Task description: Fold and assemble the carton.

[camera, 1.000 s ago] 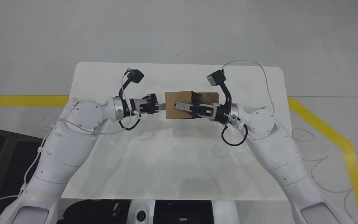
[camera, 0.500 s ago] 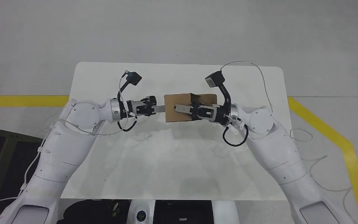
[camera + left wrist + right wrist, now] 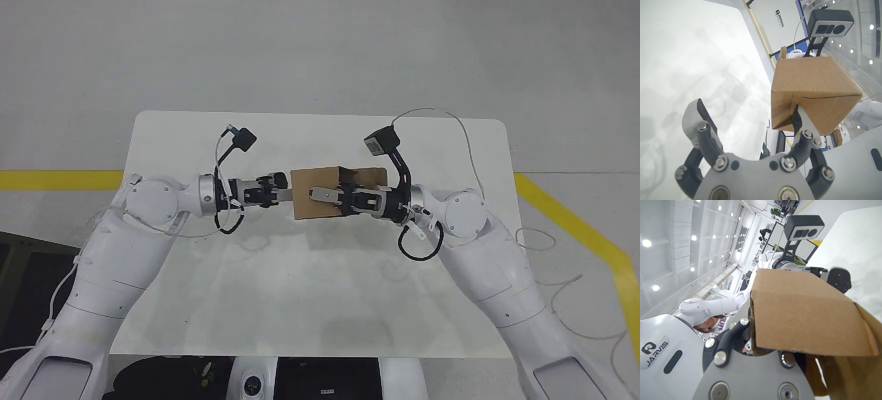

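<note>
While the squared-up carton (image 3: 335,180) sits clamped in the right gripper (image 3: 322,192) over the table's (image 3: 300,290) centre, the wide-open, empty left gripper (image 3: 748,109) touches its 9 o'clock end flap (image 3: 821,111); tucking apparently remains.

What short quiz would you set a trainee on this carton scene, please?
1. Multiple choice: how does the left gripper meet the carton?
A. One fingertip touches it.
B. Both fingers clamp it.
C. It hangs well clear of it.
2. True or false: the carton is a flat sheet.
3. Short answer: which carton panel does the right gripper clamp?

Key: 1 A; 2 false, it is box-shaped; 3 the top one.
</note>
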